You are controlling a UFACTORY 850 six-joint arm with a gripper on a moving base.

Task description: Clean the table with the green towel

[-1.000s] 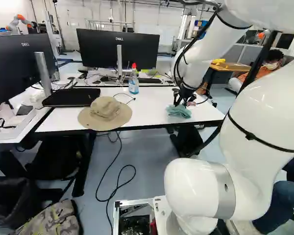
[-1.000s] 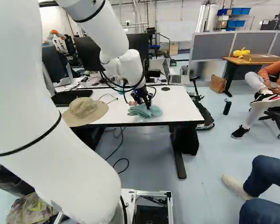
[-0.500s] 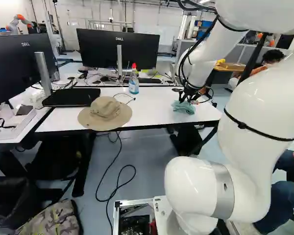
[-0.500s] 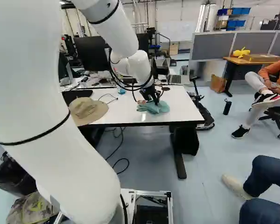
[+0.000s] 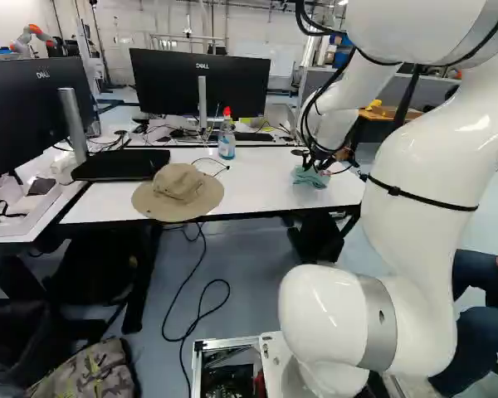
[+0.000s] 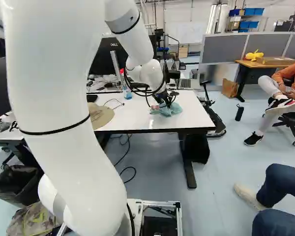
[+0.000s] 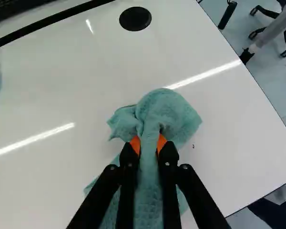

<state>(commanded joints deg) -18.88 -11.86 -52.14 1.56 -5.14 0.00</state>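
The black two-fingered hand (image 7: 148, 143) is narrow and holds the green, waffle-textured cloth towel (image 7: 166, 107) by a raised fold, with the orange pads (image 7: 135, 144) pressing it from opposite sides. The towel lies bunched on the white, black-edged rectangular worktop (image 6: 189, 110), toward its right end in both base views. Gripping the fold at mid-cloth leaves loose material ahead of and beneath the fingers; this presumably provides a soft wiping face and keeps the hard fingertips off the surface. Small dark specks (image 7: 193, 146) lie just beside the towel and would suit the next wiping stroke. The beige, wide-brimmed fabric hat (image 5: 178, 192) and the clear spray bottle with blue contents and red top (image 5: 227, 137) stand well apart from the towel, which probably leaves room for short strokes here. Wiping appears to be in progress; maintain light downward pressure, since excess force could drag the cloth out of the grip.
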